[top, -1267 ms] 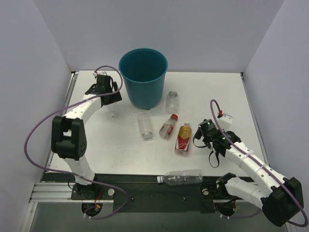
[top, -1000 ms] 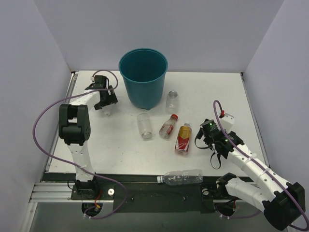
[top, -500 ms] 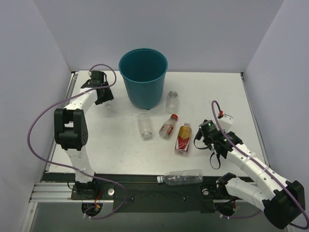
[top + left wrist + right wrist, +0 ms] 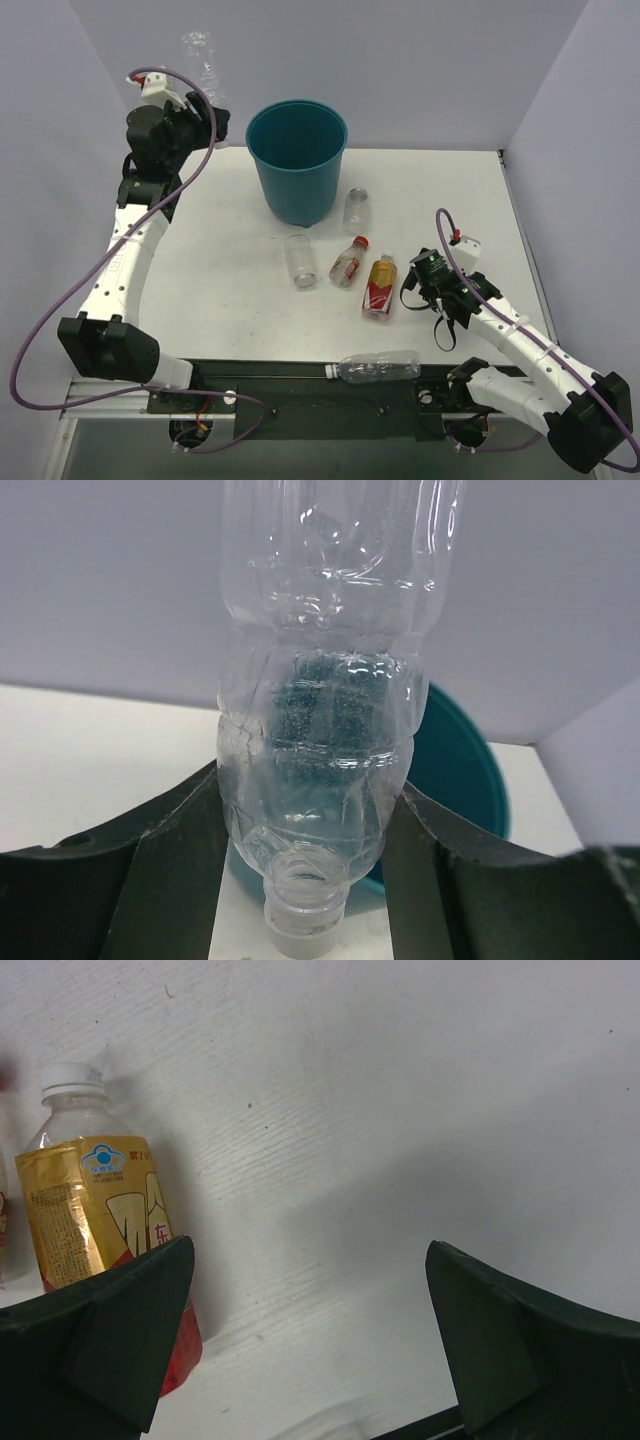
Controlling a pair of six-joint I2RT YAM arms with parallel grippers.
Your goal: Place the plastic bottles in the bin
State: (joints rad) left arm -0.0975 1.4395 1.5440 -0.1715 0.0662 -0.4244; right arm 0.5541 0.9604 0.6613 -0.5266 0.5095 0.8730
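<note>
A clear, ribbed, dented plastic bottle [image 4: 199, 58] is clamped in the left claw [image 4: 206, 112], neck pointing down. It is held high at the far left, just left of the round, smooth teal plastic bin [image 4: 300, 190]. Half a second ago this claw was low by the white surface [image 4: 220, 290]. The right claw [image 4: 412, 288] is spread wide and empty, unmoved, just right of the orange-yellow red-labelled bottle [image 4: 380, 285] lying there.

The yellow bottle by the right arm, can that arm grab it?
Probably yes. The right gripper is open right beside the yellow bottle, with nothing between them; a small sideways shift should line it up.
</note>
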